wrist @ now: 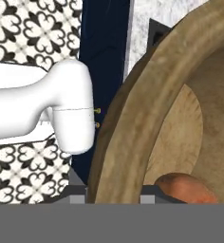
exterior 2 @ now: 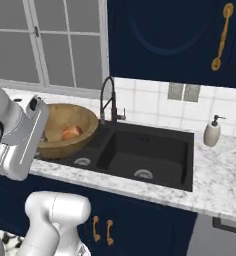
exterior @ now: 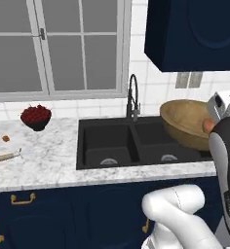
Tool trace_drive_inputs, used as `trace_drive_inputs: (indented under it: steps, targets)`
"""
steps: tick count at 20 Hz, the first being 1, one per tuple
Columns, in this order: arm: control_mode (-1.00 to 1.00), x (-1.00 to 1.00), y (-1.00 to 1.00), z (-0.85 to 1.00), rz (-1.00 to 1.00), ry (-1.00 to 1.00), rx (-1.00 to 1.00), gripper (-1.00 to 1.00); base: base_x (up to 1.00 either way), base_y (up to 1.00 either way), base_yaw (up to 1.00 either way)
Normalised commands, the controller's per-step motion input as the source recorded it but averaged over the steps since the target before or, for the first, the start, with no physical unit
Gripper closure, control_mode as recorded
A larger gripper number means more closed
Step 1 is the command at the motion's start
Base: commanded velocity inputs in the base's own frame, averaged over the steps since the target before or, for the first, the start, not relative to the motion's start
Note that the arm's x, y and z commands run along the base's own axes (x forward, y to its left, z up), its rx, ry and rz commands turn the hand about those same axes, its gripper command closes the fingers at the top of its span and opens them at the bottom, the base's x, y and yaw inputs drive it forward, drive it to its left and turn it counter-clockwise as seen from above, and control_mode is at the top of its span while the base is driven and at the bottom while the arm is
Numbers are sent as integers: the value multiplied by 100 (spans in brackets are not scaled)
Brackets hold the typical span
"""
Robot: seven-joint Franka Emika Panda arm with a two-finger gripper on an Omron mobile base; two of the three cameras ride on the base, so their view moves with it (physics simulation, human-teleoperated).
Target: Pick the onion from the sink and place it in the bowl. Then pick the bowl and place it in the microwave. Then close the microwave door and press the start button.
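bowl [exterior 2: 65, 127]: I've got it on the tool [wrist: 115, 199], clamped on the near rim, lifted over the sink [exterior 2: 140, 155]
onion [exterior 2: 71, 132]: sitting inside
tip: I'd keep it level going to the microwave

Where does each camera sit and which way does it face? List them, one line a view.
Left base view: behind the arm's left, facing forward and down at the sink and window; white arm at lower right.
Right base view: behind the arm's right, facing the same sink, soap dispenser beside it; arm at lower left.
Hand view: on the hand, looking along the bowl rim, which runs between the fingers; onion inside.
Shared: both base views show sink, faucet, bowl and onion.
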Motion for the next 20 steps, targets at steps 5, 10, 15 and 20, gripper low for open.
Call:
trace_drive_inputs:
  steps: [5, 10, 15, 20]
  targets:
    - [100, 0, 0, 0, 0, 0, 0, 100, -15, 92, 67]
    - [100, 0, 0, 0, 0, 0, 0, 100, 0, 53, 86]
    - [100, 0, 0, 0, 0, 0, 0, 100, 0, 53, 88]
    - [100, 0, 0, 0, 0, 0, 0, 100, 0, 55, 87]
